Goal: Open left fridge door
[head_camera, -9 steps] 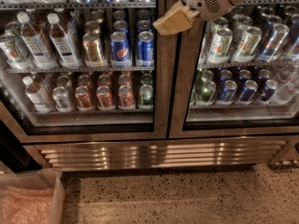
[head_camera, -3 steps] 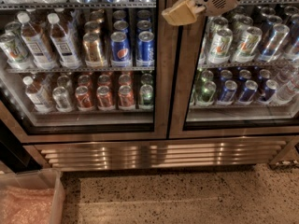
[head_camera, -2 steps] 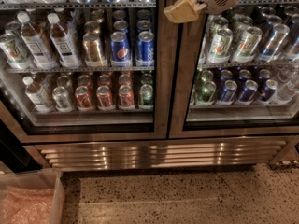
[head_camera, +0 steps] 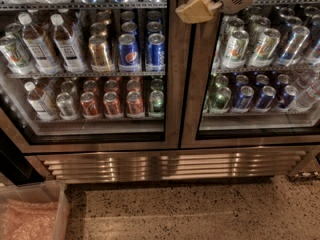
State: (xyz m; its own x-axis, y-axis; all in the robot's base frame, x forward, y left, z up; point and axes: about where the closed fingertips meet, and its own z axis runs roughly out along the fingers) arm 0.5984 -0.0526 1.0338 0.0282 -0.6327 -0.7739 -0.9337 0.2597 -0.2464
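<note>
Camera view: gripper (head_camera: 197, 8) at upper centre of frame, just over the right stile of the left fridge door (head_camera: 172, 84); open or closed impossible to tell. Door shut, filling the left half: clear glass in brushed steel, bottles (head_camera: 35, 44) and cans (head_camera: 129, 51) behind. Top and left edge cut off.

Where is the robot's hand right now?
The hand is at the top of the camera view, in front of the steel frames where the left fridge door meets the right fridge door.
</note>
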